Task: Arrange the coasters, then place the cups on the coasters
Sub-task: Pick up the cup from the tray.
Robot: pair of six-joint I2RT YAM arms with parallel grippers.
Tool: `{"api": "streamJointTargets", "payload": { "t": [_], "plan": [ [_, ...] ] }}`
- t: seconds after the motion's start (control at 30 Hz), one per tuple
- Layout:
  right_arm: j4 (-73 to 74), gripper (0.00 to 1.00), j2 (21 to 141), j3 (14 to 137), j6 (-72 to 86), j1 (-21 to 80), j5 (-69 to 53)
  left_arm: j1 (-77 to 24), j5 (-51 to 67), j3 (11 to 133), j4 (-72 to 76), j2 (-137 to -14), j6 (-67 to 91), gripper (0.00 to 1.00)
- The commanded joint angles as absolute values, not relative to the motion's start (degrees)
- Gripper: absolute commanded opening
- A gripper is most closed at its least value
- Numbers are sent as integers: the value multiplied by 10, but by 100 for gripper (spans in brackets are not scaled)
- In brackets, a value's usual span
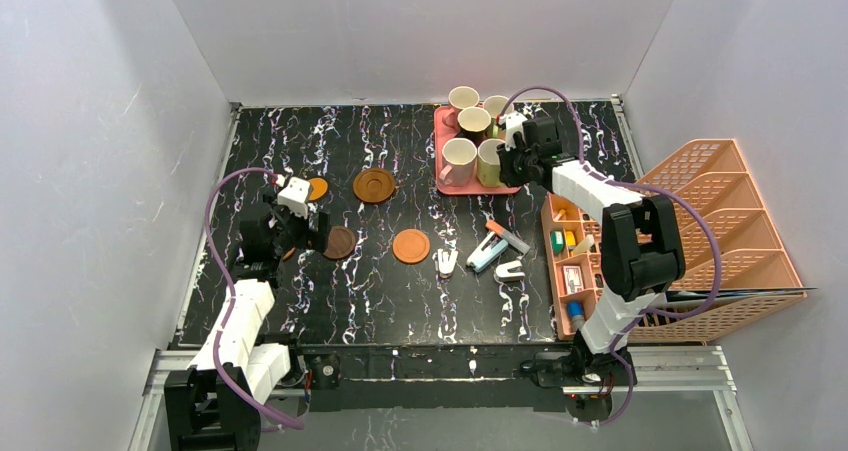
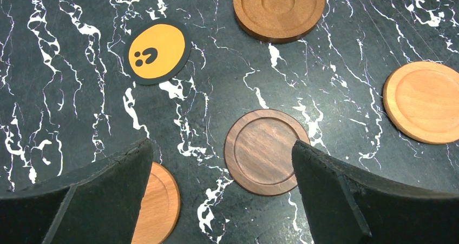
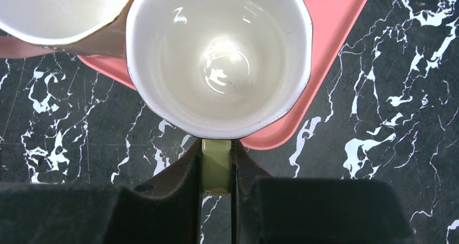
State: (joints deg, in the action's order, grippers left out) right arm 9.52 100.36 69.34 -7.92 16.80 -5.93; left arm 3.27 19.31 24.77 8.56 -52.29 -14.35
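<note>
Several round coasters lie on the left of the black marble table: an orange one with a dark rim [image 1: 318, 188] [image 2: 157, 52], a large brown one [image 1: 374, 185] [image 2: 279, 8], a dark walnut one [image 1: 340, 242] [image 2: 265, 151] and a plain orange one [image 1: 411, 246] [image 2: 425, 100]. A pale wooden coaster [image 2: 159, 200] is half hidden under a finger. My left gripper [image 1: 305, 236] [image 2: 222, 163] hovers open between it and the walnut one. Several cups stand on the pink tray [image 1: 442, 151] [image 3: 341, 33]. My right gripper [image 1: 515, 131] [image 3: 216, 171] is shut on the yellow-green handle [image 3: 216, 165] of a cup [image 3: 219, 54] at the tray's corner.
A second cup [image 3: 59, 6] stands close beside the held one. Markers [image 1: 495, 246], a white clip [image 1: 446, 261] and another white piece [image 1: 510, 269] lie mid-table. An orange organiser [image 1: 570, 261] and stacked peach baskets [image 1: 720, 231] line the right side.
</note>
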Motion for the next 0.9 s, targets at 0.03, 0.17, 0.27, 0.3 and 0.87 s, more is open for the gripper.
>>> {"api": "streamJointTargets", "payload": {
  "t": [0.03,0.17,0.27,0.3,0.87],
  "plan": [
    [75,1,957,689,-85,170,-72,36,201,245,92,-521,-147,98],
    [73,1,951,686,-85,170,-75,36,200,245,90,-518,-148,98],
    [73,1,948,684,-87,170,-74,36,201,245,89,-517,-148,98],
    [72,1,946,684,-88,169,-74,36,201,246,86,-516,-149,98],
    [68,1,930,677,-90,168,-77,36,199,240,94,-510,-149,98]
  ]
}}
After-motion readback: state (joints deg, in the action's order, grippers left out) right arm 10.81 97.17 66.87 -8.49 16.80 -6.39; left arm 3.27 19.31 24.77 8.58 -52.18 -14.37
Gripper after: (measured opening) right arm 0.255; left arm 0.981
